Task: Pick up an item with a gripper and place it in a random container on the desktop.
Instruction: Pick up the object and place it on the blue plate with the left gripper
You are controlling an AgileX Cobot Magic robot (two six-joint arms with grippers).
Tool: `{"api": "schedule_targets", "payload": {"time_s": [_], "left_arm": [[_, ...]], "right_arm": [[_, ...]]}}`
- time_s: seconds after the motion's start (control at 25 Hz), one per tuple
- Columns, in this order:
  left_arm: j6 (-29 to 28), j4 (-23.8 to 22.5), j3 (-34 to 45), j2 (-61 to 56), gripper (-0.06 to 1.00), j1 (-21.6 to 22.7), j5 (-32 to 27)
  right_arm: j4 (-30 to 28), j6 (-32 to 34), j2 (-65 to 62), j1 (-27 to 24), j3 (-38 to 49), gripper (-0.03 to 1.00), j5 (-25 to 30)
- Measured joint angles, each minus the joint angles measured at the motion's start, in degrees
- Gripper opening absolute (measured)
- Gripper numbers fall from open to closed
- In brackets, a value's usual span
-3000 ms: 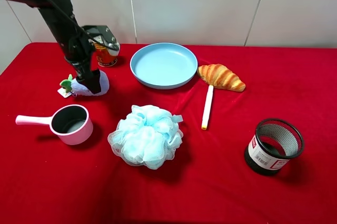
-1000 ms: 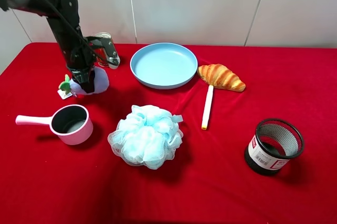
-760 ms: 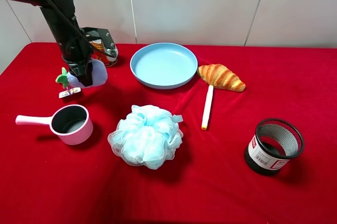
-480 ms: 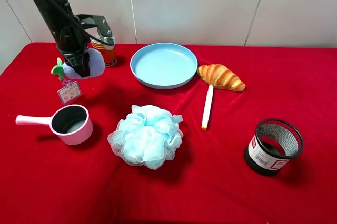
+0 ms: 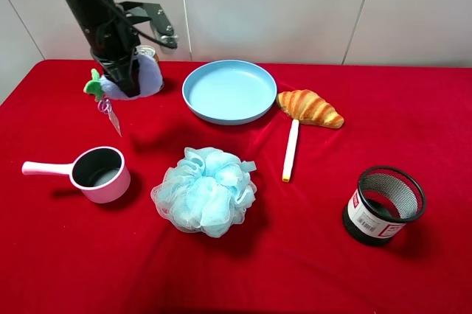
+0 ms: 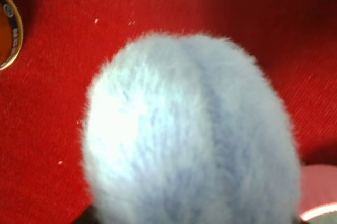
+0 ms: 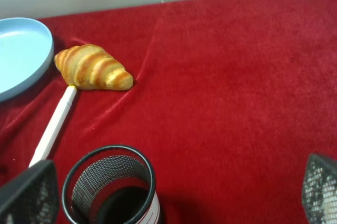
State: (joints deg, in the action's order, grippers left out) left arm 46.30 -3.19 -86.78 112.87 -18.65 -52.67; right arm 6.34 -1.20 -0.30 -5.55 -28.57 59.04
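My left gripper (image 5: 127,79) is shut on the pale lavender plush eggplant (image 5: 151,74) and holds it in the air above the back left of the red desktop (image 5: 310,255). The eggplant's green top (image 5: 94,85) points left and its white tag (image 5: 112,116) dangles below. In the left wrist view the fuzzy lavender body (image 6: 189,129) fills the frame and hides the fingers. The light-blue plate (image 5: 229,91) lies empty to the right of the eggplant; its edge shows in the right wrist view (image 7: 18,56). My right gripper (image 7: 174,196) is open and empty, and is out of the exterior view.
A pink saucepan (image 5: 99,174) and a light-blue mesh pouf (image 5: 205,190) sit in front. A croissant (image 5: 310,107) and a white stick (image 5: 291,150) lie right of the plate. A black mesh cup (image 5: 383,205) stands at the right. A can (image 5: 148,51) stands behind the left gripper.
My left gripper has lifted the eggplant off the cloth and carried it up and slightly right. The tag now hangs free. Nothing else has moved.
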Motion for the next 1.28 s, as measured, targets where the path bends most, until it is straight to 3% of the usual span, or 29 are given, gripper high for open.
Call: {"api": "schedule_targets", "payload": {"time_s": [0.4,0.88,1.28], "left_arm": [[-7.3,0.0,-6.7,0.0,0.32,-5.5,-1.0],[-9.1,0.1,-20.8,8.0,0.32,-8.9,-0.9],[-10.7,1.2,-27.3,13.4,0.32,-10.3,8.0]], "right_arm": [[0.0,0.0,0.0,0.0,0.0,0.69,0.0],[0.0,0.0,0.0,0.0,0.0,0.69,0.0],[0.0,0.0,0.0,0.0,0.0,0.69,0.0]]}}
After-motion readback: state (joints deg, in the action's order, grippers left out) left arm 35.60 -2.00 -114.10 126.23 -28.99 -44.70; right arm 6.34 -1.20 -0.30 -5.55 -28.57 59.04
